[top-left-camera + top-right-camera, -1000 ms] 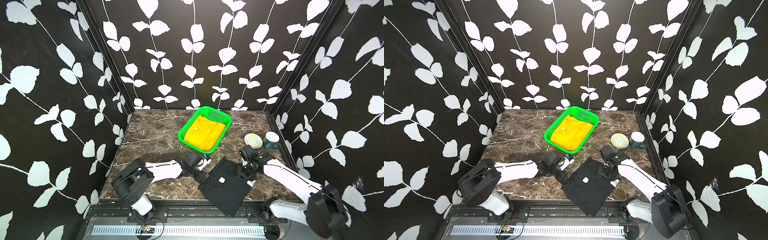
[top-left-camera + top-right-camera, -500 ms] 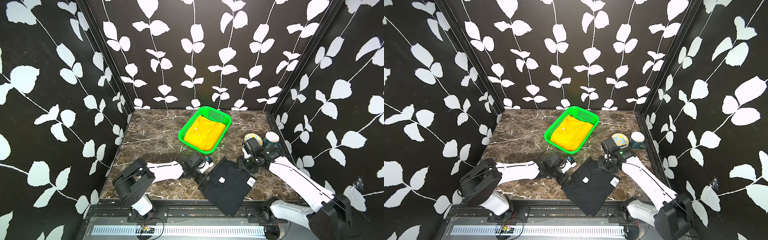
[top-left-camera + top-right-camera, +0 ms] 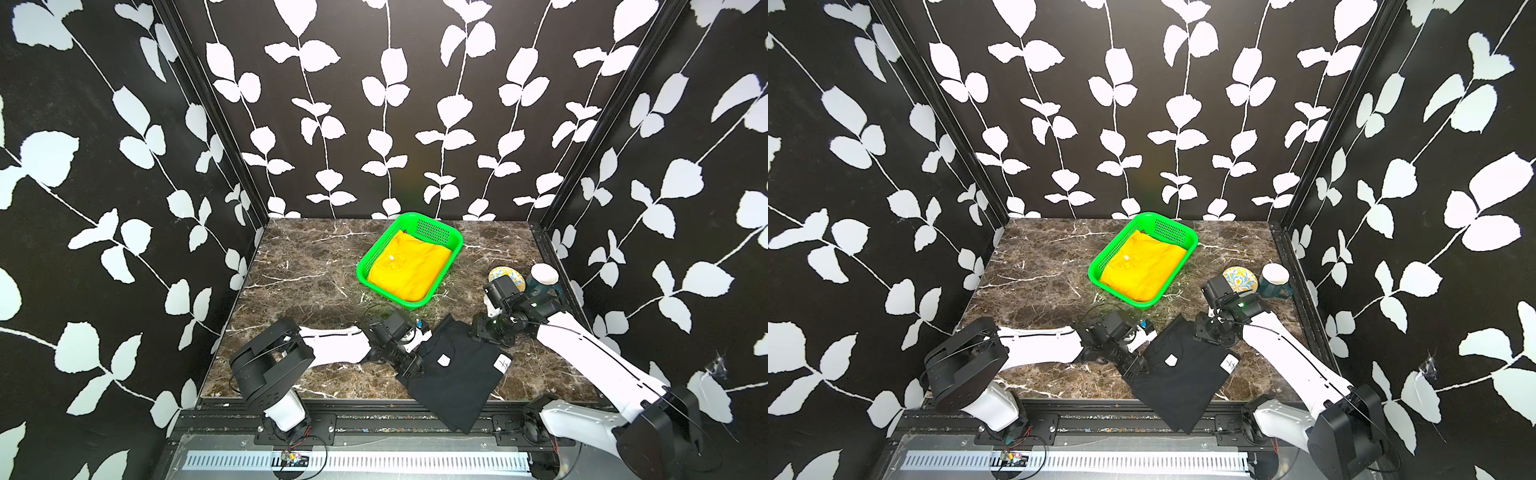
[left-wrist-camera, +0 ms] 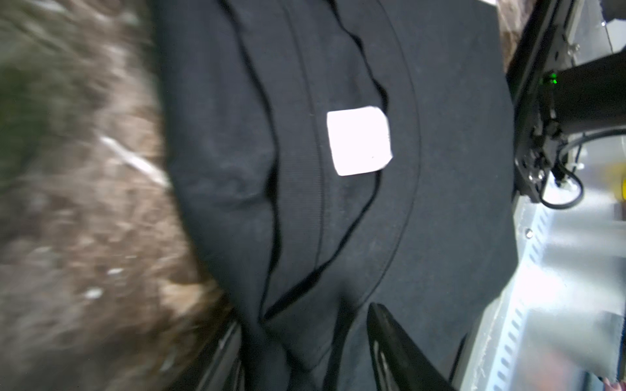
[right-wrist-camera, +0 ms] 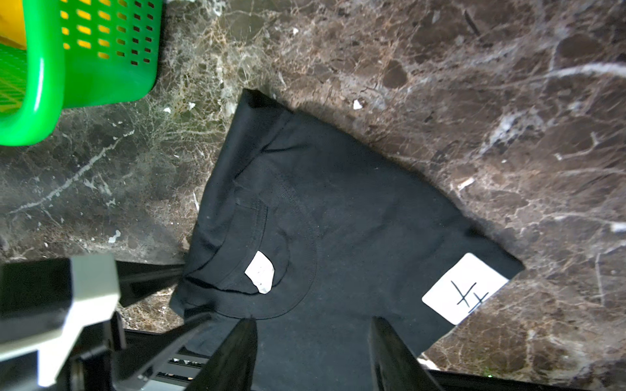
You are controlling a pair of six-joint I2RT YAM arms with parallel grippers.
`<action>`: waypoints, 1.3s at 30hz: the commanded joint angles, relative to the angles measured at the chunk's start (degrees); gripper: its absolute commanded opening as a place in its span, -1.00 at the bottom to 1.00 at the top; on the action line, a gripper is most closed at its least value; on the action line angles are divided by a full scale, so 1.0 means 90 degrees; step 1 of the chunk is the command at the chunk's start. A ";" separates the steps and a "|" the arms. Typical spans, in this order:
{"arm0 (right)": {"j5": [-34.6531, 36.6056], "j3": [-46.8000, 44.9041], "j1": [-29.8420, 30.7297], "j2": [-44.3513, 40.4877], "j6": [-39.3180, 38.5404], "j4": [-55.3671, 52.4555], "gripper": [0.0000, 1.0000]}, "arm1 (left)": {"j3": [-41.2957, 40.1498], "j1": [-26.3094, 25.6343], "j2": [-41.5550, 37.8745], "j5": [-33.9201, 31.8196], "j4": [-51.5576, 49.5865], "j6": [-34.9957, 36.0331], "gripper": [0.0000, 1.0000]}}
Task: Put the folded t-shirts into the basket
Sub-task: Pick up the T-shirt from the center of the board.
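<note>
The black t-shirt (image 3: 457,374) (image 3: 1183,382) lies folded at the table's front, its near end hanging over the edge. My left gripper (image 3: 411,365) (image 4: 305,321) is at its left collar edge. The jaws stand apart with a bunched fold of the black t-shirt (image 4: 440,169) between them. My right gripper (image 3: 484,332) (image 5: 313,321) hovers open over the far right corner of the black t-shirt (image 5: 338,220) and holds nothing. The green basket (image 3: 434,230) (image 3: 1169,230) stands mid-table with the yellow-orange t-shirt (image 3: 409,266) (image 3: 1142,268) lying in it.
A patterned bowl (image 3: 507,276) and a teal cup with a white lid (image 3: 542,278) stand by the right wall, just behind my right arm. A white sticker (image 3: 503,364) sits on the shirt's right corner. The basket's corner (image 5: 101,67) is close to the shirt.
My left gripper's jaws have narrowed round the shirt's collar edge. My right gripper has lifted off the shirt's right side and drawn back toward the bowl.
</note>
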 commanded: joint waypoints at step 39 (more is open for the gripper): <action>-0.0598 0.1451 0.1282 0.3508 0.0991 0.0912 0.46 | 0.1373 -0.2335 -0.0950 -0.4369 -0.2736 0.1185 -1.00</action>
